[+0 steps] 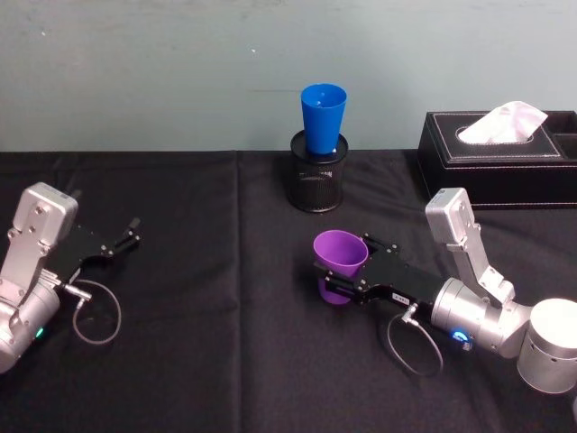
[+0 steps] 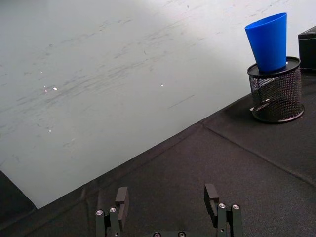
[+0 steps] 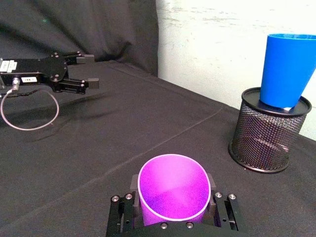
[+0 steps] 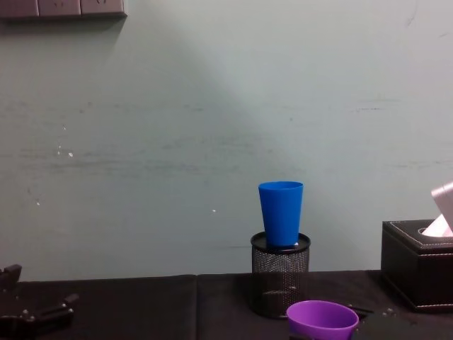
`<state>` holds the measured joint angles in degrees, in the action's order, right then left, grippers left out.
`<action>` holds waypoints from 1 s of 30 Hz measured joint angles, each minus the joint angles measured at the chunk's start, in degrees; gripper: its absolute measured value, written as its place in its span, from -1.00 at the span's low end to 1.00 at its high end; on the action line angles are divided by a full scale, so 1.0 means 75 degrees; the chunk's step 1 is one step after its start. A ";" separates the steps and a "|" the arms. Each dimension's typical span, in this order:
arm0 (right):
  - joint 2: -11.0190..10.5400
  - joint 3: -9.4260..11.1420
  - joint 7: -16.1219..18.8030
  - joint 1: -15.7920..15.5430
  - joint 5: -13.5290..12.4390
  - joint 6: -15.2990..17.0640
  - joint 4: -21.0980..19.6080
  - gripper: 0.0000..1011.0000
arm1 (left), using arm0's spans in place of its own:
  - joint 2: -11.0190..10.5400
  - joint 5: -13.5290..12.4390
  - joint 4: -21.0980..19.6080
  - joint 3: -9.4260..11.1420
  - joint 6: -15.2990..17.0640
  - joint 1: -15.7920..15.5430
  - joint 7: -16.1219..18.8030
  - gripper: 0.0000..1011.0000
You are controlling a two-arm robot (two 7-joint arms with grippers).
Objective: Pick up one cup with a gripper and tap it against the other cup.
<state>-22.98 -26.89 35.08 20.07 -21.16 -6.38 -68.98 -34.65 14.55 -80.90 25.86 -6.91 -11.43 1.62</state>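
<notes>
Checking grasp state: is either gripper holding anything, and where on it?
Right gripper holds the purple cup upright, jaws on opposite sides of its lower body. Left gripper is open and empty at the table's left.

You see smooth plastic in the purple cup [image 1: 340, 257] and blue cup [image 1: 324, 117], black wire mesh in the pen holder [image 1: 318, 182], matt cloth over the worktop [image 1: 207, 298].

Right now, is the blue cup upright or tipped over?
Upright. The blue cup stands mouth-up with its narrow base resting on top of the black mesh pen holder, near the wall.
</notes>
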 joint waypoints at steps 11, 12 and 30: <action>-0.0001 0.0000 -0.0003 0.0000 0.0000 0.0000 -0.0004 0.46 | 0.0000 0.0000 0.0000 0.0000 0.0000 0.0000 0.0000 0.98; 0.0000 0.0000 -0.0004 0.0000 -0.0001 0.0000 -0.0004 0.46 | 0.0000 0.0000 0.0000 0.0000 0.0000 0.0000 0.0000 0.98; 0.0000 0.0000 -0.0008 0.0000 -0.0001 0.0000 -0.0004 0.98 | 0.0000 0.0000 0.0000 0.0000 0.0000 0.0000 0.0000 0.98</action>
<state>-22.98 -26.90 35.02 20.07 -21.16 -6.38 -69.01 -34.64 14.55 -80.90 25.86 -6.91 -11.43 1.62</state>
